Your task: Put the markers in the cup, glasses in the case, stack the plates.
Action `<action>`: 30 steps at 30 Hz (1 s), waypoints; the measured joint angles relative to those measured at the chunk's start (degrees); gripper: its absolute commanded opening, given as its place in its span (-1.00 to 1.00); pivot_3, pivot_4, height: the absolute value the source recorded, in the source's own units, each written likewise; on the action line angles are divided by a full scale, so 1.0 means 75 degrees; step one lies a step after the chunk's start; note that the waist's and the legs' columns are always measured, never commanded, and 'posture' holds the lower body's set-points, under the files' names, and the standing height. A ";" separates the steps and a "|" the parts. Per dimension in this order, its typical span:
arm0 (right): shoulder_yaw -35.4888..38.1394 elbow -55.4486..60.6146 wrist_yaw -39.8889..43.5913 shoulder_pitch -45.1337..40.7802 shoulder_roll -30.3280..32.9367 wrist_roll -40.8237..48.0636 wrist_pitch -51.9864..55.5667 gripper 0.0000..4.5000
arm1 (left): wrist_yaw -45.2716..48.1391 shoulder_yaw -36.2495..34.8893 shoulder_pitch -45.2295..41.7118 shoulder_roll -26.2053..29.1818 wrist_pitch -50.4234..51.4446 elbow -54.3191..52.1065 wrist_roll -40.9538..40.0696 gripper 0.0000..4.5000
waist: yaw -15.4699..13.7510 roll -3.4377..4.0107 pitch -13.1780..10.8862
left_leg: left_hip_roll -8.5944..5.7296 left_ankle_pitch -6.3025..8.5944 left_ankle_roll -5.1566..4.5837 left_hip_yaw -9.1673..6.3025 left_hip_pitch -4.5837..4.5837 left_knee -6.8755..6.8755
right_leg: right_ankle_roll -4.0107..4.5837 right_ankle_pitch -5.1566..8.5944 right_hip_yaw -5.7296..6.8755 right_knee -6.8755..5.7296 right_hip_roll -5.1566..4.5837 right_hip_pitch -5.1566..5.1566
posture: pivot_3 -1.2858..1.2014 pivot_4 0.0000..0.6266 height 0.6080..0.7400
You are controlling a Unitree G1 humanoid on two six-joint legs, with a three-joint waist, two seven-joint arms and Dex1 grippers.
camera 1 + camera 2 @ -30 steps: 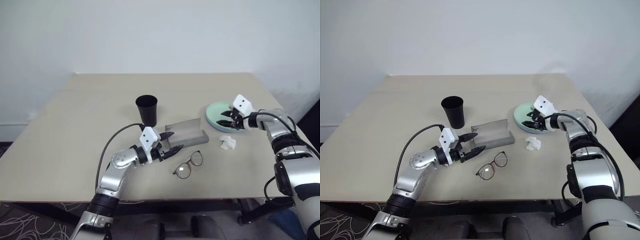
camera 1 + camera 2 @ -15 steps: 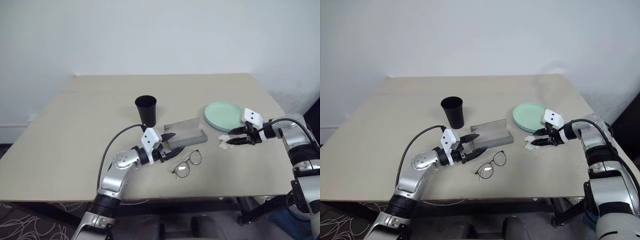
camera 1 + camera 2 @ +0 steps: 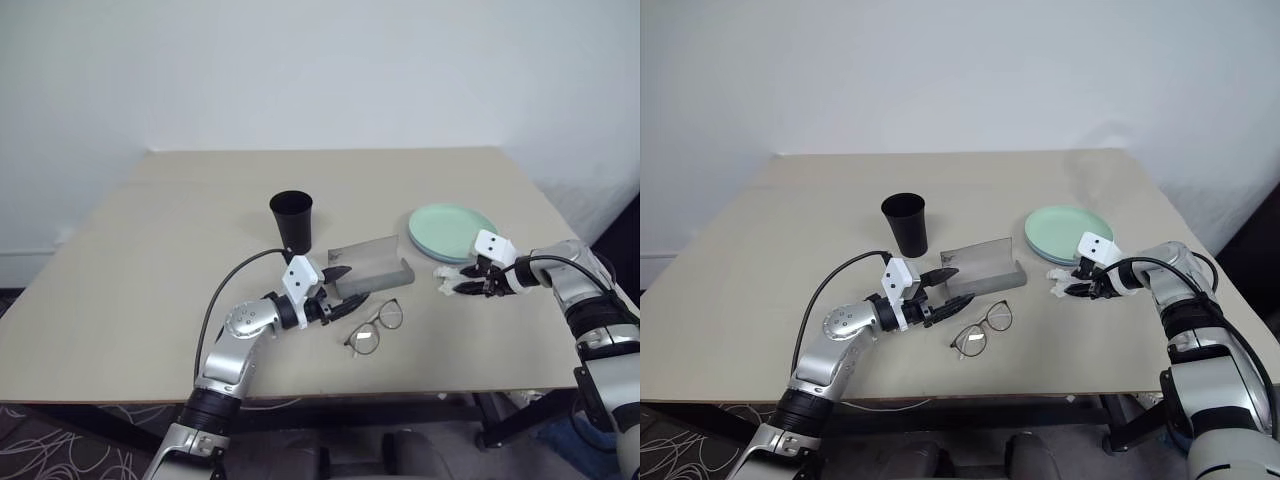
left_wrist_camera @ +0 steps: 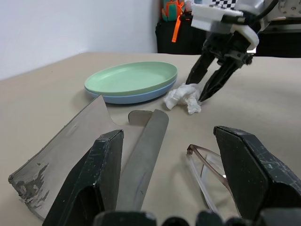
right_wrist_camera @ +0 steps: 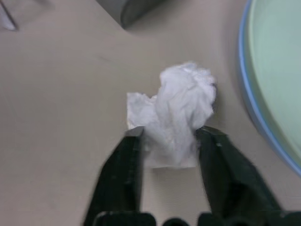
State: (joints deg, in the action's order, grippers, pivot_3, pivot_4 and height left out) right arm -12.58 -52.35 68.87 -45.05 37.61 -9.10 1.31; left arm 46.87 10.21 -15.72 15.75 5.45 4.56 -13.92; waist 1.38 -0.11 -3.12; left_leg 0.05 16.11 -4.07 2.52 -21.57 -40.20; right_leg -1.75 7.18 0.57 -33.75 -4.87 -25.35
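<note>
— Straddling the crumpled tissue [image 5: 174, 117] with the right gripper [image 5: 168, 141], fingers partly apart, not yet pinching; left gripper [image 4: 169, 160] wide open, empty, by the case [image 3: 372, 266].

— Could clip the stacked plates [image 3: 452, 232] just beside, nudging them.

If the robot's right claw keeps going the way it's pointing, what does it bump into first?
Most likely the crumpled white tissue. The right gripper points down at it, one finger on each side, with the table just beneath.
</note>
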 measured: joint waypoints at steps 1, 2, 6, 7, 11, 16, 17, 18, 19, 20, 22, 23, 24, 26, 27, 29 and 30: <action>-0.0004 -0.0025 0.0007 0.0000 -0.0004 -0.0001 -0.0020 -0.88 | 0.0000 0.0000 0.0000 0.0003 0.0000 0.0000 0.0000 0.44 | 0.0000 0.0000 0.0000 | 0.0000 0.0000 0.0000 0.0000 -0.0001 0.0000 | 0.0000 0.0000 0.0000 0.0000 0.0000 0.0000 | 0.03 -1.00 0.89; -0.0003 -0.0030 0.0029 -0.0004 -0.0004 0.0000 -0.0037 -0.99 | -0.0001 0.0000 0.0001 0.0007 0.0000 0.0000 0.0000 0.44 | 0.0000 0.0000 0.0000 | 0.0000 0.0000 0.0000 0.0000 0.0000 0.0000 | 0.0000 0.0000 0.0000 0.0000 0.0000 0.0000 | 0.03 -1.00 0.89; 0.0010 0.0002 0.0263 -0.0089 0.0004 0.0018 -0.0133 -0.99 | -0.0003 0.0000 0.0001 0.0011 0.0000 0.0000 0.0000 0.44 | 0.0005 0.0000 0.0000 | 0.0001 0.0000 -0.0001 0.0001 0.0002 0.0000 | 0.0000 0.0000 0.0000 -0.0001 0.0000 0.0001 | 0.03 -1.00 0.89; 0.0030 0.0020 0.0342 -0.0100 0.0007 0.0044 -0.0166 -0.99 | -0.0003 0.0000 0.0001 0.0011 0.0000 0.0000 0.0000 0.44 | 0.0005 0.0000 0.0000 | 0.0001 -0.0001 -0.0001 0.0001 0.0002 0.0000 | 0.0000 0.0000 0.0000 -0.0001 0.0000 0.0001 | 0.03 -1.00 0.89; 0.0279 0.0414 0.0892 -0.0146 0.0033 0.0486 -0.0222 -0.99 | -0.0003 -0.0001 0.0002 0.0013 0.0000 0.0000 -0.0001 0.44 | 0.0004 0.0001 0.0000 | 0.0001 0.0000 -0.0001 0.0000 0.0002 0.0000 | 0.0000 0.0000 -0.0001 -0.0002 0.0001 0.0000 | 0.03 -1.00 0.89; 0.0623 0.0539 0.0710 -0.0712 0.0031 0.0881 -0.0163 -0.99 | -0.0003 -0.0001 0.0002 0.0018 0.0001 0.0001 -0.0001 0.44 | 0.0002 0.0001 -0.0001 | 0.0003 0.0000 0.0000 0.0001 0.0002 0.0000 | 0.0000 0.0000 0.0000 -0.0002 0.0000 -0.0001 | 0.03 -1.00 0.89; 0.0644 0.0427 0.0487 -0.0878 0.0028 0.0866 -0.0199 -0.99 | -0.0002 -0.0001 0.0002 0.0017 0.0000 0.0001 -0.0001 0.44 | 0.0003 0.0001 -0.0001 | 0.0005 0.0000 0.0000 0.0002 0.0002 0.0000 | 0.0000 0.0000 0.0000 -0.0001 0.0000 -0.0001 | 0.03 -1.00 0.89; 0.0647 0.0183 0.0122 -0.1103 0.0018 0.0770 -0.0274 -0.99 | -0.0001 -0.0001 0.0002 0.0016 0.0000 0.0001 -0.0001 0.44 | 0.0002 0.0001 -0.0001 | 0.0005 0.0000 0.0001 0.0002 0.0003 0.0000 | 0.0000 0.0000 0.0000 -0.0001 0.0000 -0.0001 | 0.03 -1.00 0.89; 0.0652 0.0003 -0.0148 -0.1225 0.0022 0.0695 -0.0331 -0.99 | 0.0000 -0.0001 0.0001 0.0012 -0.0002 0.0001 -0.0001 0.44 | 0.0002 0.0000 0.0000 | 0.0005 0.0000 0.0001 0.0002 0.0002 0.0001 | 0.0000 0.0000 0.0001 0.0000 0.0000 -0.0002 | 0.03 -1.00 0.89; 0.0623 -0.0254 -0.0462 -0.1354 0.0007 0.0573 -0.0419 -0.99 | -0.0001 -0.0003 0.0002 0.0016 -0.0005 0.0002 -0.0002 0.44 | 0.0001 0.0000 0.0000 | 0.0006 0.0001 0.0002 0.0001 0.0002 0.0001 | 0.0000 0.0000 0.0003 0.0000 0.0000 -0.0002 | 0.03 -1.00 0.89; 0.0538 -0.0924 -0.1226 -0.1537 -0.0091 0.0275 -0.0566 -0.99 | -0.0001 -0.0006 0.0001 0.0021 -0.0008 0.0009 -0.0002 0.44 | -0.0007 0.0000 0.0000 | 0.0004 0.0001 0.0002 -0.0001 -0.0001 0.0002 | 0.0001 0.0000 0.0004 0.0000 0.0000 -0.0003 | 0.03 -1.00 0.89; 0.0490 -0.1190 -0.1529 -0.1558 -0.0150 0.0149 -0.0598 -0.99 | -0.0002 -0.0007 0.0000 0.0019 -0.0009 0.0013 -0.0001 0.44 | -0.0005 0.0000 0.0000 | 0.0003 0.0001 0.0002 -0.0001 -0.0006 0.0004 | 0.0001 0.0000 0.0003 0.0001 -0.0001 -0.0006 | 0.03 -1.00 0.89; 0.0430 -0.1479 -0.1808 -0.1576 -0.0217 0.0013 -0.0609 -0.99 | -0.0003 -0.0006 -0.0001 0.0018 -0.0009 0.0020 -0.0001 0.44 | -0.0001 0.0000 0.0000 | 0.0000 0.0001 0.0001 0.0000 -0.0007 0.0006 | 0.0001 0.0000 0.0001 0.0001 -0.0002 -0.0008 | 0.03 -1.00 0.89; 0.0363 -0.1872 -0.2121 -0.1577 -0.0339 -0.0114 -0.0616 -0.99 | -0.0008 -0.0007 -0.0001 0.0018 -0.0009 0.0024 -0.0001 0.44 | 0.0004 0.0001 -0.0001 | -0.0002 0.0000 0.0000 0.0000 -0.0008 0.0010 | 0.0002 -0.0001 0.0001 0.0002 -0.0002 -0.0009 | 0.03 -1.00 0.89; 0.0343 -0.1964 -0.2195 -0.1578 -0.0365 -0.0174 -0.0621 -0.99 | -0.0010 -0.0007 -0.0001 0.0016 -0.0009 0.0024 -0.0001 0.44 | 0.0005 0.0002 -0.0001 | -0.0004 0.0000 -0.0001 0.0001 -0.0007 0.0011 | 0.0002 -0.0001 0.0000 0.0002 -0.0002 -0.0009 | 0.03 -1.00 0.89; 0.0316 -0.2140 -0.2333 -0.1626 -0.0383 -0.0266 -0.0689 -0.91 | -0.0014 -0.0007 0.0000 0.0017 -0.0009 0.0024 -0.0001 0.44 | 0.0009 0.0003 -0.0001 | -0.0003 0.0000 -0.0001 0.0001 -0.0006 0.0012 | 0.0002 -0.0001 0.0000 0.0001 -0.0001 -0.0009 | 0.03 -1.00 0.89; 0.0316 -0.2210 -0.2392 -0.1677 -0.0386 -0.0298 -0.0722 -0.81 | -0.0016 -0.0007 0.0000 0.0017 -0.0009 0.0024 -0.0001 0.44 | 0.0013 0.0004 -0.0001 | -0.0002 0.0000 -0.0001 0.0000 -0.0004 0.0013 | 0.0002 -0.0001 0.0000 0.0001 -0.0001 -0.0008 | 0.03 -1.00 0.89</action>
State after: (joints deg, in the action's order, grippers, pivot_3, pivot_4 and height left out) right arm -10.21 -68.93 50.93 -57.63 34.72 -11.33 -4.11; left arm 46.75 10.16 -15.73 15.87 5.39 4.74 -13.93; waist 1.48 -0.09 -3.12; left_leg 0.03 16.11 -4.08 2.52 -21.61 -40.10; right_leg -1.73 7.18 0.57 -33.74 -4.88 -25.41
